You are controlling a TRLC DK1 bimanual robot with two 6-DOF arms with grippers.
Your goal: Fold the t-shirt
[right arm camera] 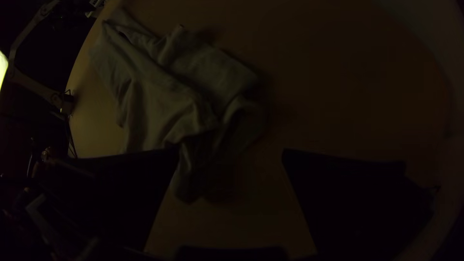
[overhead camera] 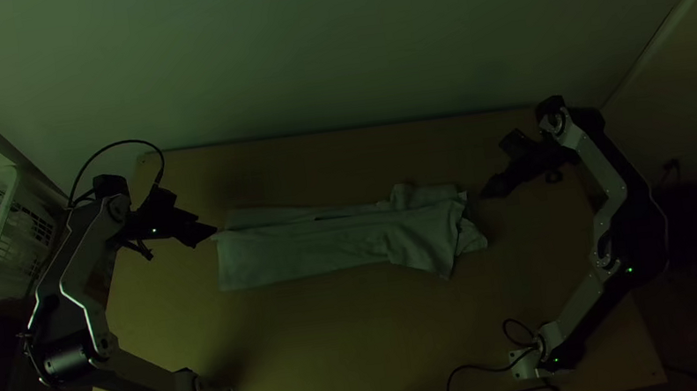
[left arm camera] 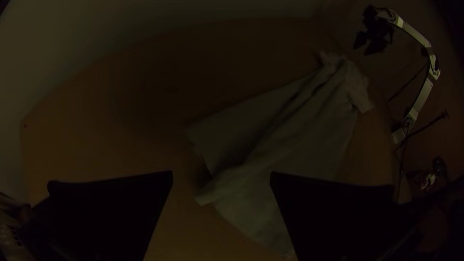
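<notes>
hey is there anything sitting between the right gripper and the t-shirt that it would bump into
Nothing visible stands in the way. The right gripper is open just beyond the rumpled end of the t-shirt, and in the top view the wooden table shows in the gap between them.

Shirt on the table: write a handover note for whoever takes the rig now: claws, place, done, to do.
Left claw: open, by the left end of the shirt.
Right claw: open, off its right end.
Shirt: a long strip across the table, smoother at left, rumpled at right.
Done: apparently folded lengthwise.
To do: probably straighten the right end, then fold the strip shorter.
</notes>
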